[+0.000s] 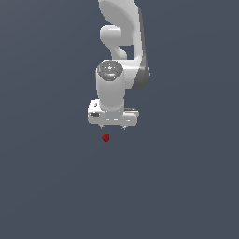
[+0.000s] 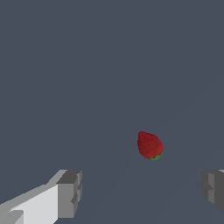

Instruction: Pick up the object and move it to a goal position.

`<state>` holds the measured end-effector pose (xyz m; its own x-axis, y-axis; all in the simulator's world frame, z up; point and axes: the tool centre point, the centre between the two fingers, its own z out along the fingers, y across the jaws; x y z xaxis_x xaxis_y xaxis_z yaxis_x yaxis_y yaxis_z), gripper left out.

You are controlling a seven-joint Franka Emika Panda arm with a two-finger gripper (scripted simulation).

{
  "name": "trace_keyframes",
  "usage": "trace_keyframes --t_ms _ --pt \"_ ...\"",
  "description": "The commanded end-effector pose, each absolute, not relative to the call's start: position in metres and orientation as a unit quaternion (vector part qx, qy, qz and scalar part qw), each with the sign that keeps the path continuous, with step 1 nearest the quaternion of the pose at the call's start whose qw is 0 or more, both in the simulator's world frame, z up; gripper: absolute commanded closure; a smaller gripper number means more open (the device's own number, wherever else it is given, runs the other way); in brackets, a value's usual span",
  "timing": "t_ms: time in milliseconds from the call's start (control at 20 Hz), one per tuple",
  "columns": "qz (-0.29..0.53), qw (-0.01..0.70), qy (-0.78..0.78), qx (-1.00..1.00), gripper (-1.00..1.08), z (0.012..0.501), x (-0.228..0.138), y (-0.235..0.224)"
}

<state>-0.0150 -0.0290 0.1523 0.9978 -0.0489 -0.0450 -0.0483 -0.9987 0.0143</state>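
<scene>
White arm (image 1: 122,51) downward, fingers (image 2: 69,194) spread wide.

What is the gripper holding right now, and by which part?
Nothing. The gripper is open, and the strawberry lies apart from both fingers in the wrist view, untouched on the grey surface.
</scene>
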Motion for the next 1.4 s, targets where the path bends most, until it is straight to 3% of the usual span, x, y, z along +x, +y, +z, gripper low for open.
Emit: trace_keyframes --t_ms 0,650,1350 --pt "-0.023 0.007 -0.024 0.999 -0.92 0.152 -0.015 -0.029" --pt "-0.018 0.013 -0.015 1.000 -0.92 0.170 -0.013 -0.041" --pt "-0.006 0.003 -0.046 0.999 -0.92 0.106 -0.027 -0.064"
